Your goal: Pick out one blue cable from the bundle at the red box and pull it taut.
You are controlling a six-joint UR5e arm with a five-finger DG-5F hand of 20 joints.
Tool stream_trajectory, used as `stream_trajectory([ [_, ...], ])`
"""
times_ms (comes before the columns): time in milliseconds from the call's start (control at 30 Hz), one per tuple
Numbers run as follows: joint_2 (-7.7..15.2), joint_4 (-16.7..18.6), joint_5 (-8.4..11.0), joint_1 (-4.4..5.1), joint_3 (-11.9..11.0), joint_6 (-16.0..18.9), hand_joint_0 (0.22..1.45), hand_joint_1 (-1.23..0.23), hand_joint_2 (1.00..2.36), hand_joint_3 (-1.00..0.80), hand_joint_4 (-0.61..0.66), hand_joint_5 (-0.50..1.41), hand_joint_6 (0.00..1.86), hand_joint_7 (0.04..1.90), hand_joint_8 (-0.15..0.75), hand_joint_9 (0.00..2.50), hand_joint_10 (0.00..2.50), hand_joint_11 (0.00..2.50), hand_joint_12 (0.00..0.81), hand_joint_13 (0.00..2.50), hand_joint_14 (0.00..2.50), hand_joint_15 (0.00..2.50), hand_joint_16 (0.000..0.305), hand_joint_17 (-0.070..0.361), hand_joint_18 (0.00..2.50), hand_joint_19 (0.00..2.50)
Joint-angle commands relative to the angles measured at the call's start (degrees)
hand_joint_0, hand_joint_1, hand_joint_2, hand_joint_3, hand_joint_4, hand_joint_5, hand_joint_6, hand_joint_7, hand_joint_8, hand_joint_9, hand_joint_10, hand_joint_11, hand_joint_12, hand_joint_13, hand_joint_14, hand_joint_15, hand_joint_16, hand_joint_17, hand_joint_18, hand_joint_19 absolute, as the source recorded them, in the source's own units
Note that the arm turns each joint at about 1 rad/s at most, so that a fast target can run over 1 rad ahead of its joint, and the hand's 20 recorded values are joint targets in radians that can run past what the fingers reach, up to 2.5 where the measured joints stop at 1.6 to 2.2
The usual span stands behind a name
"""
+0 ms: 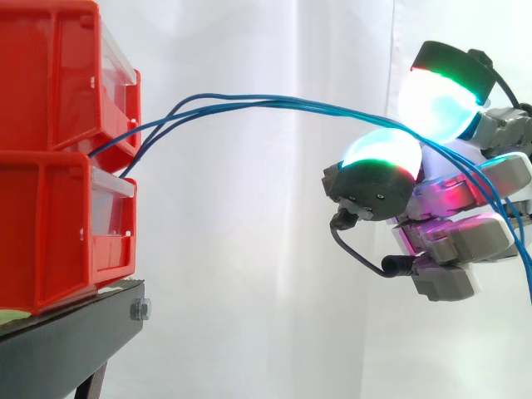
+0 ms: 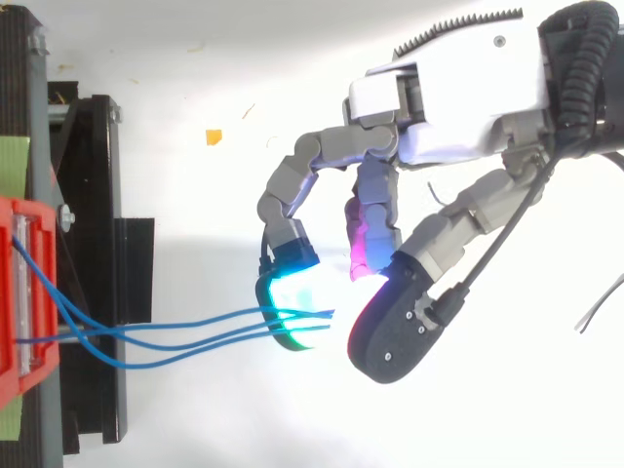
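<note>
Three thin blue cables [image 1: 249, 101] leave the gap between two stacked red bins [image 1: 50, 91] at the left and arc loosely rightward to my hand [image 1: 457, 241]. They pass over a lower glowing cyan pad [image 1: 382, 154] and under an upper one [image 1: 440, 96], then drop down the hand's front at the right edge. From above, the blue cables [image 2: 175, 336] fan out of the red box [image 2: 15, 219] and run over a cyan fingertip [image 2: 292, 307]. The hand [image 2: 458, 97] reaches in from the upper right, its fingers curled round the cables. They hang slack with a gentle curve.
The bins rest on a black stand [image 1: 66, 341] with a bolt at its corner. A white curtain hangs behind. From above, the black stand [image 2: 97, 244] sits at the left with green tape [image 2: 12, 161], and a small orange scrap [image 2: 214, 136] lies on the white floor.
</note>
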State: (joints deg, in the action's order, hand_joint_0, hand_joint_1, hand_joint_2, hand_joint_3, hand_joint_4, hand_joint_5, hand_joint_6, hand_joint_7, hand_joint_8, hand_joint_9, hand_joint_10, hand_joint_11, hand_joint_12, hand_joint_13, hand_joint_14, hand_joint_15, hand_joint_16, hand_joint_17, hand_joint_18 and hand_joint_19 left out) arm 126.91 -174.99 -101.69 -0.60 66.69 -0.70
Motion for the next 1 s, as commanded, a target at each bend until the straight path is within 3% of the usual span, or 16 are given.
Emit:
stream_trajectory([
  [0,0.0,0.0,0.0,-0.01,0.02,0.0,0.57,-0.7,1.01,-0.39,-0.04,-0.04,0.9,1.01,0.253,1.54,0.03,0.73,0.307,1.28,0.02,0.68,0.042,0.093,0.99,0.75],
  [167,0.0,0.0,0.0,-0.1,0.02,0.0,0.57,-0.69,1.02,-0.3,0.0,-0.04,0.89,1.0,0.255,1.54,0.03,0.72,0.314,1.28,0.03,0.67,0.042,0.095,0.99,0.75],
  [333,0.0,0.0,0.0,-0.1,0.02,0.0,0.57,-0.77,1.02,-0.18,0.03,-0.04,0.89,1.1,0.275,1.51,0.03,0.74,0.326,1.28,0.03,0.67,0.043,0.097,0.99,0.73],
  [500,0.0,0.0,0.09,-0.1,0.02,0.0,0.62,-0.89,1.02,-0.15,0.04,-0.07,0.92,1.08,0.289,1.44,0.03,0.75,0.322,1.25,0.03,0.68,0.042,0.094,0.99,0.72],
  [667,0.0,0.0,0.09,-0.1,0.02,0.0,0.7,-0.94,1.02,-0.21,0.0,-0.08,0.93,1.14,0.284,1.42,0.03,0.78,0.311,1.25,0.03,0.69,0.041,0.091,0.99,0.7],
  [767,0.0,0.0,0.17,-0.01,0.02,0.0,0.76,-0.95,1.01,-0.34,-0.06,-0.08,0.94,1.08,0.275,1.45,0.03,0.78,0.304,1.26,0.03,0.69,0.039,0.088,0.99,0.7],
  [967,0.0,0.0,0.17,0.16,0.02,0.0,0.75,-0.96,1.0,-0.5,-0.11,-0.07,0.94,1.08,0.264,1.51,0.03,0.8,0.296,1.3,0.03,0.7,0.038,0.085,1.02,0.7],
])
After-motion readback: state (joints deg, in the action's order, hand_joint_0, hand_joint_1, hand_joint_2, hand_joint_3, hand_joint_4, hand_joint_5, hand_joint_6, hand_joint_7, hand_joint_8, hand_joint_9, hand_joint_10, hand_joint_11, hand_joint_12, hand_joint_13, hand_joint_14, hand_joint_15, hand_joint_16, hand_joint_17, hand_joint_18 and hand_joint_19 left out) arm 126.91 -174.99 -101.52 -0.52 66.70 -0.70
